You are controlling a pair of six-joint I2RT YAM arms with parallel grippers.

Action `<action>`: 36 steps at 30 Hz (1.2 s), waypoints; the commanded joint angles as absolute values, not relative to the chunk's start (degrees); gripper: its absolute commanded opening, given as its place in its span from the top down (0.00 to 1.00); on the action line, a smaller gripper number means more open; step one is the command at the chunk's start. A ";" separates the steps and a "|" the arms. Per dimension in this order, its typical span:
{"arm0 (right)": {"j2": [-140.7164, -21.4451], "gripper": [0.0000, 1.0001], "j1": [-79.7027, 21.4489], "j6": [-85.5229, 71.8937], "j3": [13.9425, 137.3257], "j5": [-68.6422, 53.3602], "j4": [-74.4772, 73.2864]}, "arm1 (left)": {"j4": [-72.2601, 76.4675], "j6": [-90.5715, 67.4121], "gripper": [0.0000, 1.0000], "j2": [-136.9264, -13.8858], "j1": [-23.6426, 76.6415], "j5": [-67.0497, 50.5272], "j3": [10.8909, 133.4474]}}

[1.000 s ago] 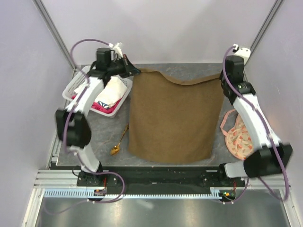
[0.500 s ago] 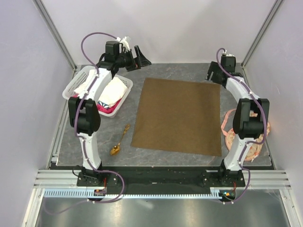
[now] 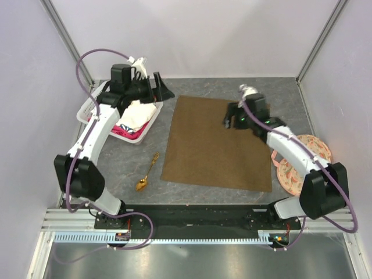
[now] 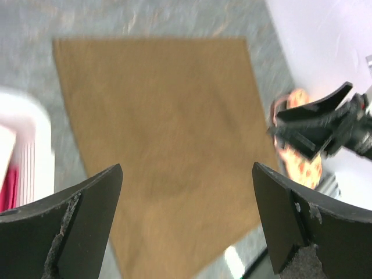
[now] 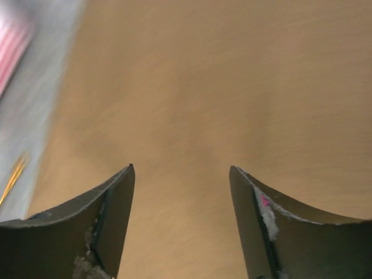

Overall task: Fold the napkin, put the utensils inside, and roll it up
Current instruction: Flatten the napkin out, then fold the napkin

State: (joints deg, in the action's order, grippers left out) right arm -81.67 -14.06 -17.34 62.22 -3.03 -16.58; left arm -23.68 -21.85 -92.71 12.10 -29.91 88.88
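Right pincer [image 3: 228,120], wide and empty, now inward over flat napkin [image 3: 215,145]; left pincer [image 3: 160,88] wide too, by basket [image 3: 86,110].

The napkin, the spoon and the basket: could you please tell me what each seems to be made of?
The napkin looks like soft matte cloth, olive-brown, lying flat without shine. The spoon is likely polished gold-coloured metal, as it glints. The basket is probably white plastic, judging by its slotted walls.

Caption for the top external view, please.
The napkin lies flat, spoon left of it; left gripper open by the basket, right gripper open over the napkin.
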 commanded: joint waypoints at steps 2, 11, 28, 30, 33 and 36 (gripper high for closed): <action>-79.89 0.30 -33.07 -21.44 59.85 -0.73 -18.46 | -29.19 -17.13 0.00 -81.23 5.12 -32.70 76.51; -98.86 0.30 -59.31 -25.49 73.26 8.96 -18.81 | -19.08 -12.22 0.00 -62.67 4.04 -19.25 58.97; -113.20 0.31 -69.08 -23.47 88.07 12.39 -19.16 | -19.69 -17.22 0.00 -58.11 4.13 -15.99 56.61; -113.03 0.31 -69.17 -23.47 87.63 13.35 -19.33 | -19.51 -17.49 0.00 -56.96 4.13 -17.57 56.34; -112.77 0.32 -69.08 -23.82 86.75 15.29 -19.69 | -18.20 -17.75 0.00 -54.32 4.13 -19.24 55.02; -112.24 0.32 -69.08 -24.17 86.75 17.13 -21.17 | -18.10 -17.05 0.00 -52.91 4.13 -18.46 54.67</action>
State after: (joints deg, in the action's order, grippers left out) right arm -113.43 -68.86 -24.03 86.46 12.93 -19.55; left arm -21.76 -16.43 -55.68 4.01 -17.52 55.09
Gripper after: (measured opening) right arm 0.684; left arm 0.996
